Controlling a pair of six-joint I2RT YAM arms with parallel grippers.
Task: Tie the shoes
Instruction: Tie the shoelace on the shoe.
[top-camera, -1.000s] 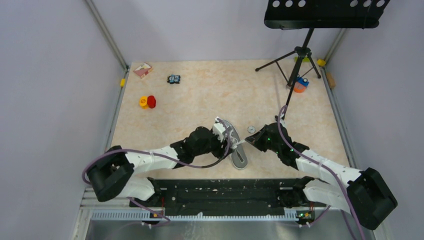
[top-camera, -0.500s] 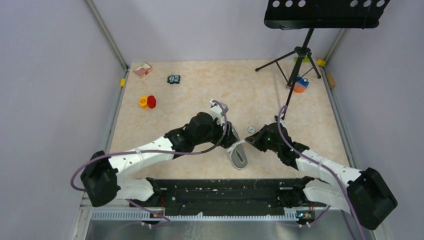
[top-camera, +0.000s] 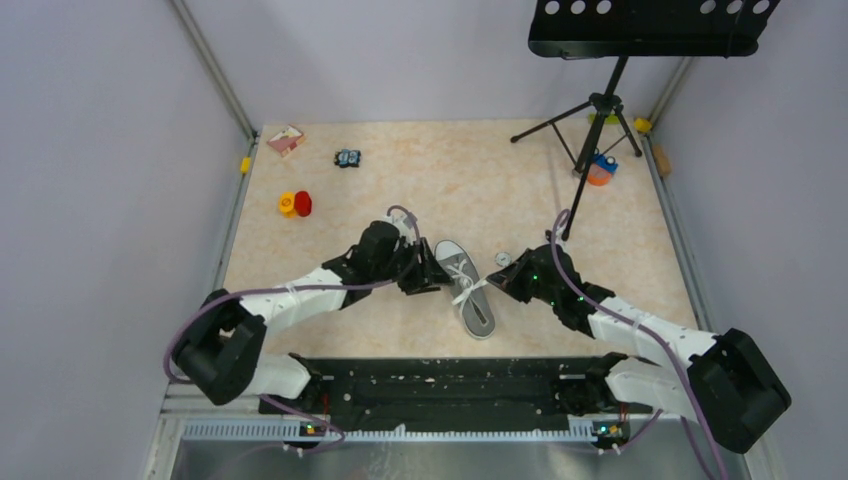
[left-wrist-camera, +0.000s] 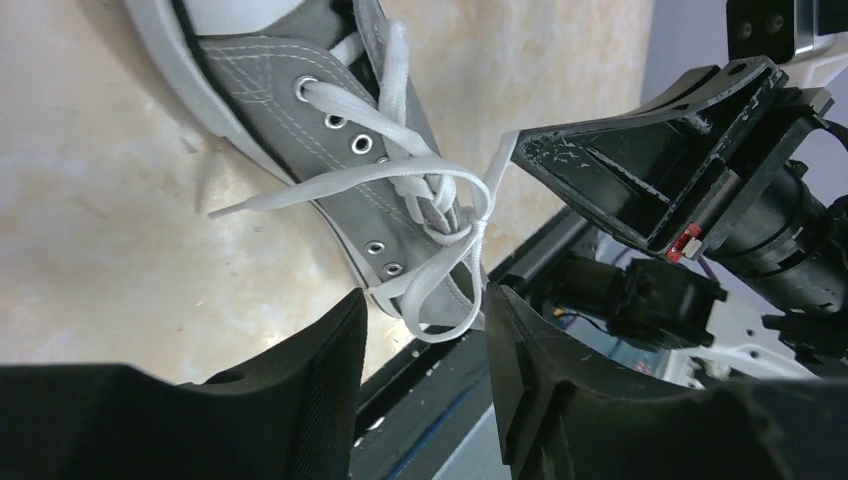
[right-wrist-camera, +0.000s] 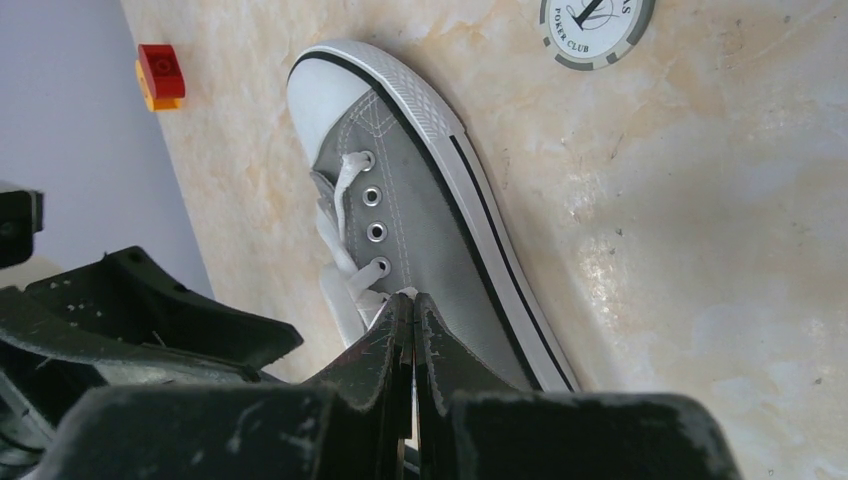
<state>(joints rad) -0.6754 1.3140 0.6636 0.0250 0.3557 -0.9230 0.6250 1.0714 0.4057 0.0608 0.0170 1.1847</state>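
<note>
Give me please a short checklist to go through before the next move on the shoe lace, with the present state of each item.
1. Right hand shut on a lace strand: ok.
2. Left hand open: ok.
3. Lace loop between the left fingers: not yet, it lies just beyond the fingertips.
4. Knot pulled tight: not ok, it looks loose.
5. Shoe flat on the table: ok.
6. Poker chip apart from the shoe: ok.
</note>
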